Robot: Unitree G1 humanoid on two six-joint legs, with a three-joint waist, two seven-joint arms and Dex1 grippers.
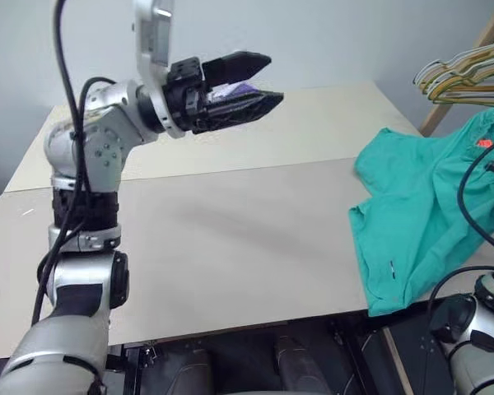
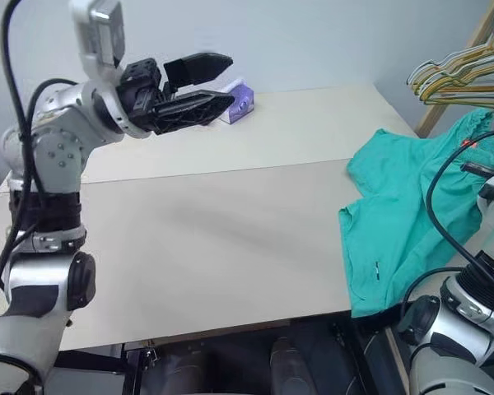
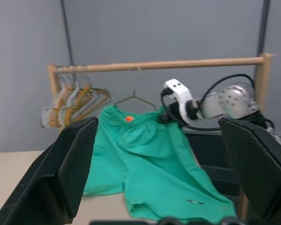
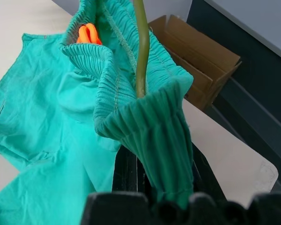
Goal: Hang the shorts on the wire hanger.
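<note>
The teal shorts (image 1: 420,222) are lifted at the waistband on the right, and their legs drape onto the table's right edge. My right gripper (image 4: 154,185) is shut on a bunched fold of the elastic waistband, beside the orange tag (image 4: 86,33). The olive wire hanger (image 4: 141,47) runs down into the waistband opening just above that fold. In the left wrist view the wire hanger's hook (image 3: 135,97) rises above the shorts (image 3: 150,164) under a wooden rod (image 3: 178,64). My left gripper (image 1: 272,80) is open and holds nothing, raised high over the table's left part and pointing toward the shorts.
A bunch of pale and yellow hangers (image 1: 465,74) hangs on the wooden rack at the far right. A small purple-and-white box (image 2: 239,100) lies at the back of the beige table (image 1: 230,230). An open cardboard box (image 4: 196,61) stands on the floor past the table's corner.
</note>
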